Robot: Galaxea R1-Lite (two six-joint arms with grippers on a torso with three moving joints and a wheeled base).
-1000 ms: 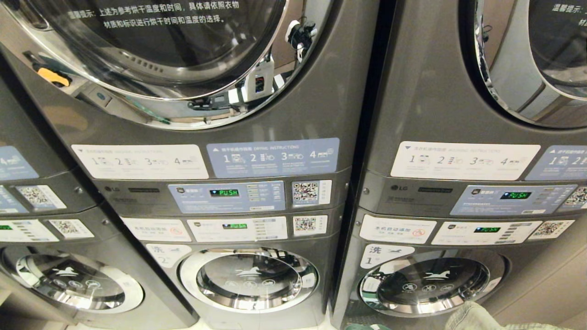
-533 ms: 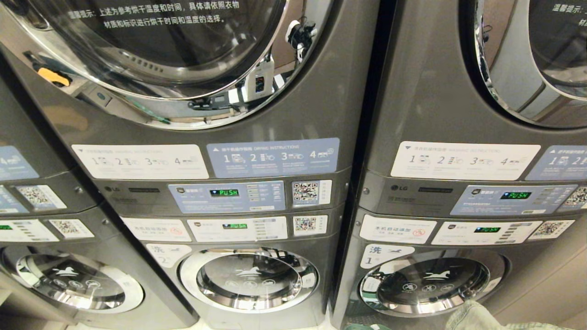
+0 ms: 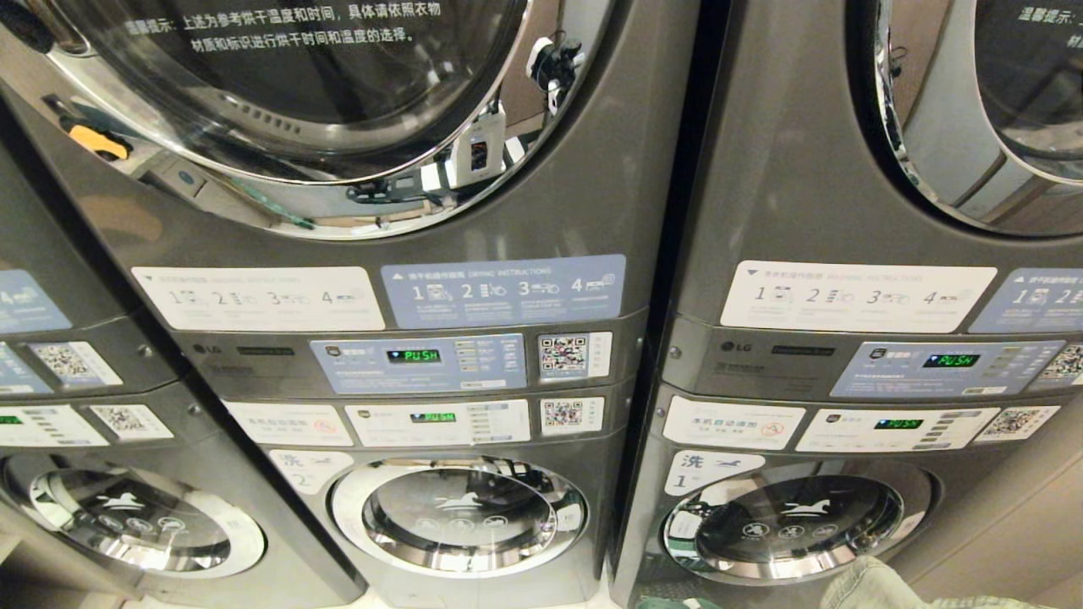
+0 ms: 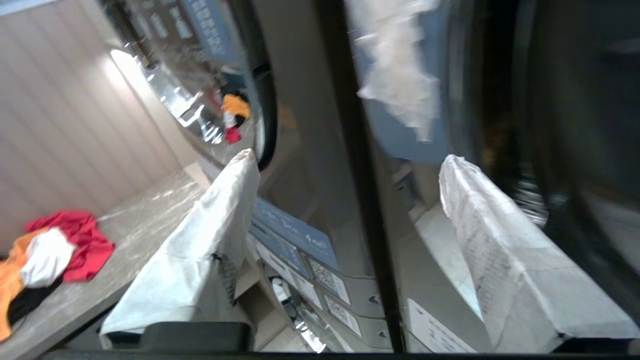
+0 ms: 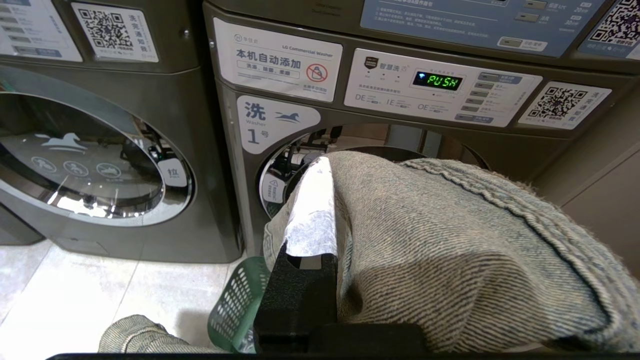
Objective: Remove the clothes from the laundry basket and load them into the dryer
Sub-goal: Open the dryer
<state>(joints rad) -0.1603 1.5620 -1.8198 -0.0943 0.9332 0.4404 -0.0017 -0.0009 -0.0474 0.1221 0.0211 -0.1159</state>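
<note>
My left gripper point(image 4: 347, 156) is open, its two white-wrapped fingers point(image 4: 215, 235) spread wide with nothing between them. It hovers at the dark opening of the dryer point(image 4: 550, 100), where a pale cloth point(image 4: 400, 75) shows blurred just beyond the fingertips. My right gripper point(image 5: 332, 165) hangs low in front of washer number 1 and is shut on a grey-blue denim garment point(image 5: 475, 240), which drapes over it and hides one finger. The green laundry basket point(image 5: 235, 305) stands on the floor just below it. The denim point(image 3: 871, 584) also shows at the lower right of the head view.
Stacked grey machines fill the head view, with control panels point(image 3: 423, 359) showing PUSH and closed lower washer doors point(image 3: 457, 516). A pile of red, orange, white and black clothes point(image 4: 50, 255) lies on a grey counter beside the machines. More denim point(image 5: 135, 340) lies by the basket.
</note>
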